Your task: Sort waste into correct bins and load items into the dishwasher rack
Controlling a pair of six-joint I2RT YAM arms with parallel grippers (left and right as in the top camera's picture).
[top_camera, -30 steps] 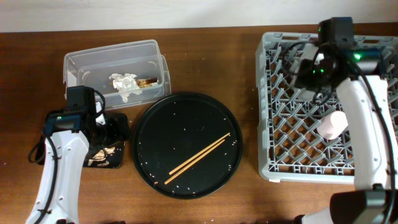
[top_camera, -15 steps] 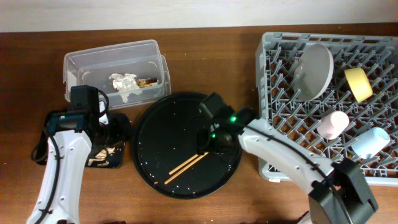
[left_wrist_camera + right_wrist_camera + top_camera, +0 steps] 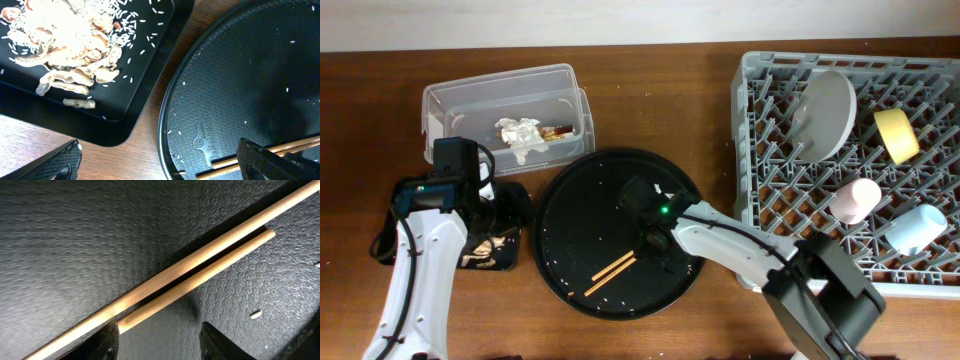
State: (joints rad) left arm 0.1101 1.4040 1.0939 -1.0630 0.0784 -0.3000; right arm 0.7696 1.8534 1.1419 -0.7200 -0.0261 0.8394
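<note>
From above, the right arm is hiding part of the chopsticks on the round black tray; the left gripper is hanging wide open over that tray's rim beside food scraps; the right gripper is held part open at the chopsticks.

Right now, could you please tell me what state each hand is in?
Left hand: open, holding nothing.
Right hand: part open, low over the chopsticks, not gripping them.
</note>
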